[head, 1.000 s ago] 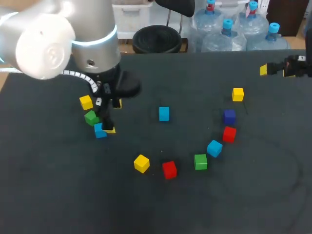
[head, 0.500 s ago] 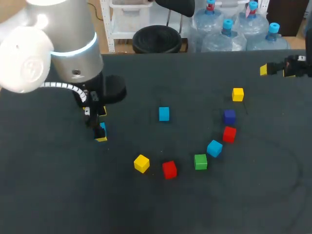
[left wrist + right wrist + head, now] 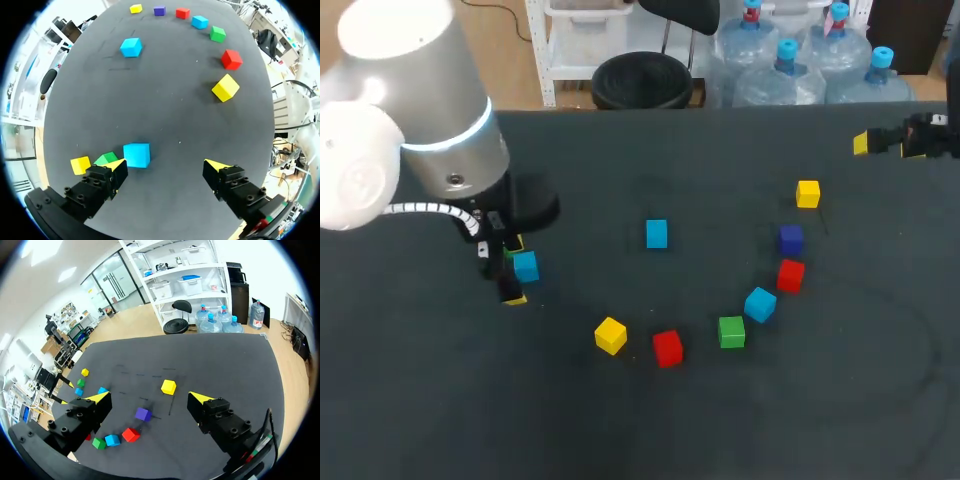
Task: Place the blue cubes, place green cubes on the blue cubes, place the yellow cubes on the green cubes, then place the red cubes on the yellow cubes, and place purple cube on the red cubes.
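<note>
Your left gripper [image 3: 166,170] is hanging low over the dark table [image 3: 165,110] with its jaws spread wide, gripping nothing. A light blue cube [image 3: 137,154] is sitting on the table inside the gap. It is lying just beside one yellow-tipped finger [image 3: 116,170] and well apart from the other. Whether it is touching that near finger, you cannot tell.

A bright green cube [image 3: 106,159] is lying behind that same finger, partly hidden by it, just beside the light blue cube. A small yellow cube [image 3: 80,165] is resting just past the green one, outside the jaws. Ahead of the fingers a second light blue cube [image 3: 131,47] is standing alone. Off to the other finger's side, a tilted yellow cube [image 3: 225,87] and a red cube [image 3: 231,59] are beginning an arc of cubes that is curving away from the gripper.

Your right gripper [image 3: 150,399] is hanging above the table, jaws wide apart and empty. A dark purple cube [image 3: 143,414] and a far yellow cube [image 3: 168,386] are lying on the table in the gap between its fingers.
</note>
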